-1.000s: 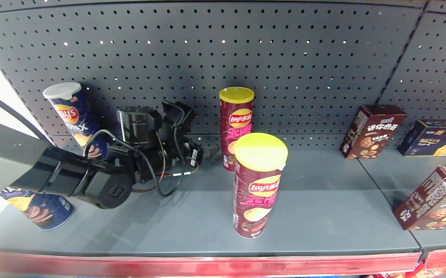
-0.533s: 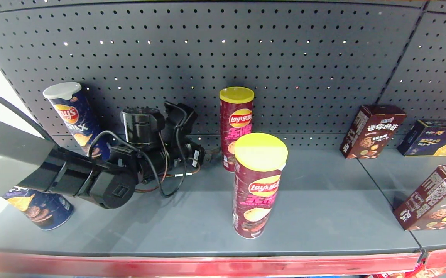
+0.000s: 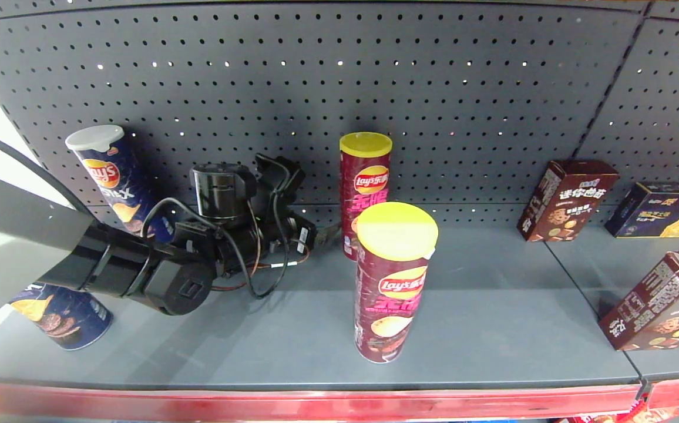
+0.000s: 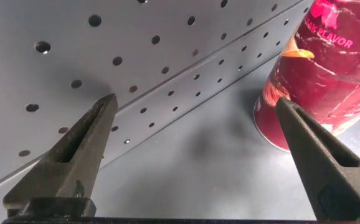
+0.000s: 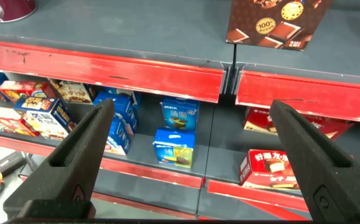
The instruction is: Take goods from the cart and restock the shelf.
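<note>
Cans hold the middle of your grey shelf (image 3: 492, 305): the far maroon can (image 3: 365, 188) stands upright close to the pegboard (image 3: 316, 76), and the near maroon can (image 3: 395, 282) stands upright in front of it, toward the shelf's edge. Your left gripper (image 3: 329, 232) lies low over the shelf, just left of the far maroon can (image 4: 320, 74). Its fingers are wide apart with nothing between them. The can sits just outside one finger; you cannot tell whether they touch. Two blue cans stand on the left, one far (image 3: 117, 182) and one near (image 3: 66, 314), and brown boxes (image 3: 565, 200) stand on the right. Your right gripper (image 5: 192, 107) hangs before the red-edged lower shelves (image 5: 136, 65), fingers spread and holding nothing.
</note>
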`<state>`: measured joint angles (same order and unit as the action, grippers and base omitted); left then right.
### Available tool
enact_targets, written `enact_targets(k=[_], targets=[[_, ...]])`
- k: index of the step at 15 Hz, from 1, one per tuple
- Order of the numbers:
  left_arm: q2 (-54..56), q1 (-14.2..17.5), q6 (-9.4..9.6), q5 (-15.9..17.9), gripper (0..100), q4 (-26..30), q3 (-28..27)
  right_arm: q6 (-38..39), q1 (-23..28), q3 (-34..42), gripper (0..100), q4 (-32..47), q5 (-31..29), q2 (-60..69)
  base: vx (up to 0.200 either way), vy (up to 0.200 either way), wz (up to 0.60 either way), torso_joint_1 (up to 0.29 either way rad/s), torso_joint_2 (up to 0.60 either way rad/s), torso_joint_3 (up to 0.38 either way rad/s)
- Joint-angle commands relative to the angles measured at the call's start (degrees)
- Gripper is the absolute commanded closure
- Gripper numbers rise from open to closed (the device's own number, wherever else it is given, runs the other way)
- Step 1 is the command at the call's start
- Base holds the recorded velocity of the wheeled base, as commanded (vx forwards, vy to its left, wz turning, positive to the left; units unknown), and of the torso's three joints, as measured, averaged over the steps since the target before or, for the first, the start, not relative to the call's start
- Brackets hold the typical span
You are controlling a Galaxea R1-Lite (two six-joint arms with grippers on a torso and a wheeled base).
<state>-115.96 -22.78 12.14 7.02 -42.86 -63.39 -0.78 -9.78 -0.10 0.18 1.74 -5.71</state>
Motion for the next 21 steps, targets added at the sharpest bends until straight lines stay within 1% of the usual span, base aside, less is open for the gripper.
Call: enact_targets(k=[1,4,6,8,10,11,12,13,14,15,16,17,19,20,21], targets=[[-0.23,-0.16,-0.01,0.01,0,-0.03,-0.15,-0.01,0.02,0.01,0,-0.01,0.01,-0.10,0.000,0.000,0.00,0.000,0.00,0.000],[0.12,-0.16,-0.01,-0.08,0,-0.12,0.02,-0.01,0.02,0.01,0,-0.01,0.01,-0.10,0.000,0.000,0.00,0.000,0.00,0.000],[3.54,-0.33,0.07,-0.87,0,-0.12,1.25,-0.01,0.02,0.01,0,-0.01,0.01,-0.10,0.000,0.000,0.00,0.000,0.00,0.000],[8.91,-1.21,-0.01,-1.31,0,-0.20,5.73,-0.01,0.02,0.01,0,-0.01,0.01,-0.10,0.000,0.000,0.00,0.000,0.00,0.000],[17.17,-2.97,-0.36,-1.48,0,-0.29,14.88,-0.01,0.02,0.01,0,-0.01,0.01,-0.10,0.000,0.000,0.00,0.000,0.00,0.000],[20.60,-3.58,-1.16,-1.84,0,-0.64,18.74,-0.01,0.02,0.01,0,-0.01,0.01,-0.10,0.000,0.000,0.00,0.000,0.00,0.000],[25.34,-4.46,-3.00,-2.80,0,-2.49,23.84,-0.01,-0.07,0.01,0,-0.01,0.01,-0.10,0.000,0.000,0.00,0.000,0.00,0.000],[29.21,-4.64,-4.06,-3.07,0,-4.16,27.88,-0.01,0.02,0.01,0,-0.01,0.01,-0.10,0.000,0.000,0.00,0.000,0.00,0.000],[32.99,-5.17,-4.14,-3.07,0,-5.21,31.57,-0.01,0.02,0.01,0,-0.01,0.01,-0.10,0.000,0.000,0.00,0.000,0.00,0.000],[37.03,-6.57,-4.23,-3.07,0,-6.53,35.71,-0.01,0.02,0.01,0,-0.01,0.01,-0.10,0.000,0.000,0.00,0.000,0.00,0.000],[40.02,-7.98,-4.23,-3.07,0,-7.06,38.69,-0.01,0.02,0.01,0,-0.01,0.01,-0.10,0.000,0.000,0.00,0.000,0.00,0.000],[45.20,-10.00,-4.23,-3.15,0,-7.06,43.62,-0.01,-0.07,0.01,0,-0.01,0.01,-0.10,0.000,0.000,0.00,0.000,0.00,0.000],[52.41,-9.74,-4.41,-2.98,0,-6.97,52.40,-0.01,0.02,0.01,0,-0.01,0.01,-0.10,0.000,0.000,0.00,0.000,0.00,0.000],[55.58,-9.74,-4.76,-2.72,0,-6.71,54.95,-0.01,-0.07,0.01,0,-0.01,0.01,-0.10,0.000,0.000,0.00,0.000,0.00,0.000],[60.94,-10.70,-5.11,-2.72,0,-6.27,58.82,-0.01,-0.07,0.01,0,-0.01,0.01,-0.10,0.000,0.000,0.00,0.000,0.00,0.000]])
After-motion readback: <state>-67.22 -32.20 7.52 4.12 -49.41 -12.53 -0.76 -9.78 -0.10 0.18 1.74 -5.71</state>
